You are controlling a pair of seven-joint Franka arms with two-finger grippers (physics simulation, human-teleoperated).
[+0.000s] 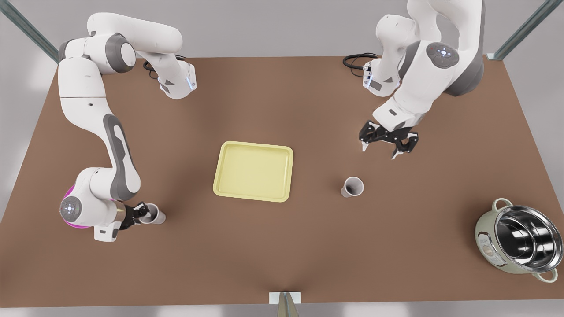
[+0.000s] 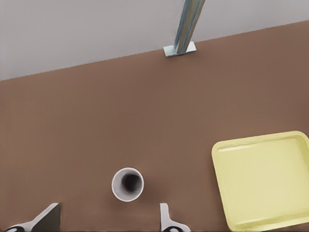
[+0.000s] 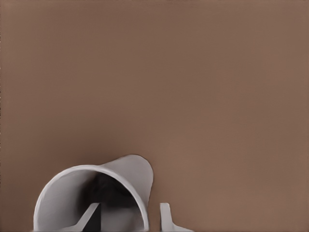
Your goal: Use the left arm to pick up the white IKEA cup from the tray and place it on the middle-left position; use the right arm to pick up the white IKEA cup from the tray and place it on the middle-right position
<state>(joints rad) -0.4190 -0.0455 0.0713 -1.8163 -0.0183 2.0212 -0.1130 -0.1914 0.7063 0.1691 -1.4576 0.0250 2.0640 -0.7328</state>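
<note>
White cups, both off the tray: one standing free, one between parted fingers.

Front view: the left gripper (image 1: 379,152) is hovering spread open, the standing cup (image 1: 352,186) lying just beyond it, toward the table's (image 1: 282,246) post-side edge; the right gripper (image 1: 143,214) is parted around the wall of the other cup (image 1: 154,215), between the tray and the edge on the front view's left, well apart from the tray (image 1: 253,171).
Left wrist view: the standing cup (image 2: 128,184) is sitting upright ahead of the parted fingers (image 2: 165,215).
Right wrist view: one finger is inside the other cup (image 3: 91,198), one outside.
</note>
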